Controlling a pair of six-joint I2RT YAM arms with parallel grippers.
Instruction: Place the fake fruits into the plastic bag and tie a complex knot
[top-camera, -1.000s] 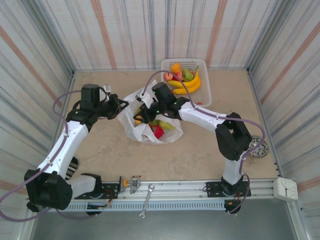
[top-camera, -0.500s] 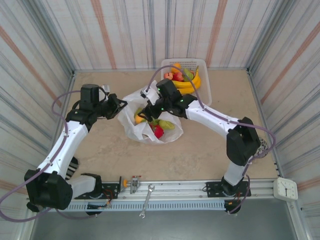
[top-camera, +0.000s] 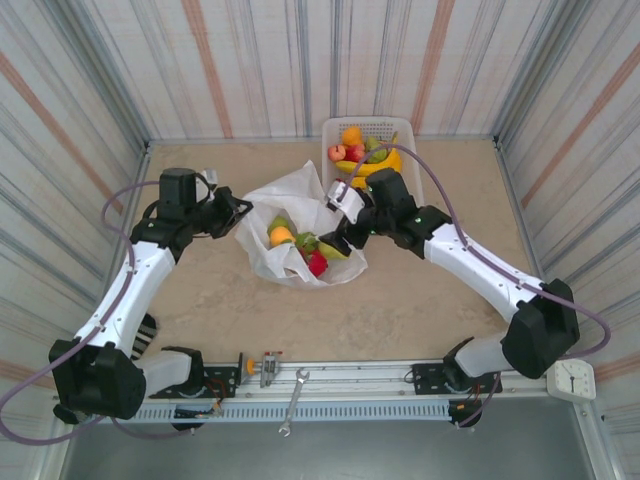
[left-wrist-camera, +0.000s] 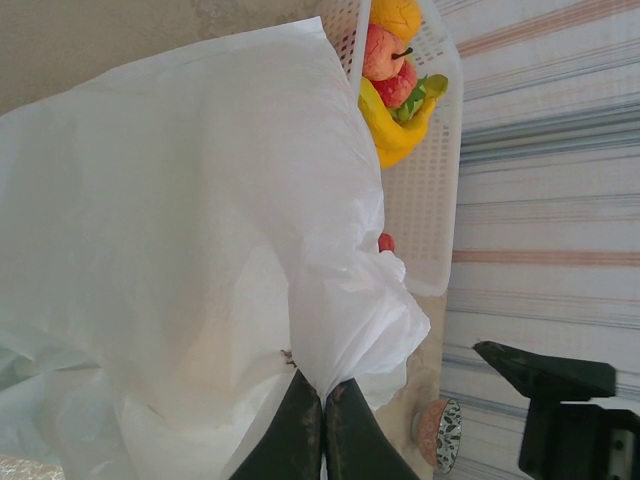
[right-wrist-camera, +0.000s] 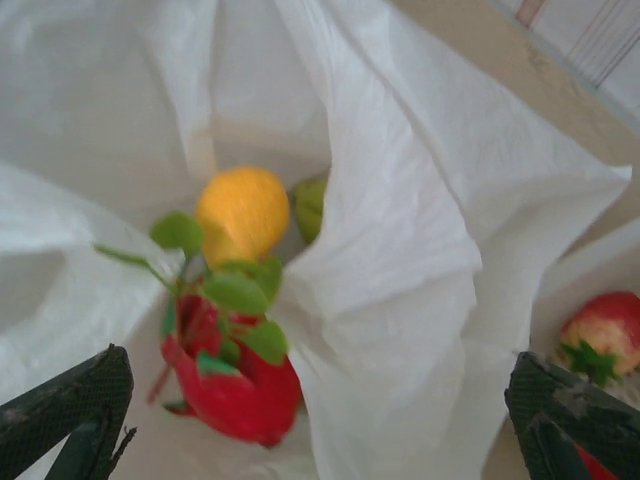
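The white plastic bag (top-camera: 300, 200) lies open in the middle of the table. In it rest an orange (top-camera: 281, 236), a red dragon fruit (top-camera: 316, 262) and a green pear (top-camera: 337, 250). My left gripper (top-camera: 240, 212) is shut on the bag's left rim, and its fingers (left-wrist-camera: 300, 430) pinch a white fold of the bag (left-wrist-camera: 200, 220). Over the bag's right side my right gripper (top-camera: 340, 235) hangs open. Between its fingers (right-wrist-camera: 70, 400) I see bag folds (right-wrist-camera: 400, 250), the orange (right-wrist-camera: 243, 212) and the dragon fruit (right-wrist-camera: 235, 380).
The white lattice basket (top-camera: 408, 180) stands behind the bag with an orange (top-camera: 351, 135), an apple (top-camera: 338, 152) and bananas (top-camera: 378, 166). A patterned bowl (left-wrist-camera: 440, 435) sits at the right. A wrench (top-camera: 293, 400) and a clock (top-camera: 572, 377) lie on the front rail.
My right gripper has pulled out of the bag and moved to the right, its arm swinging outward. The orange now lies uncovered in the bag. The left arm has held still.
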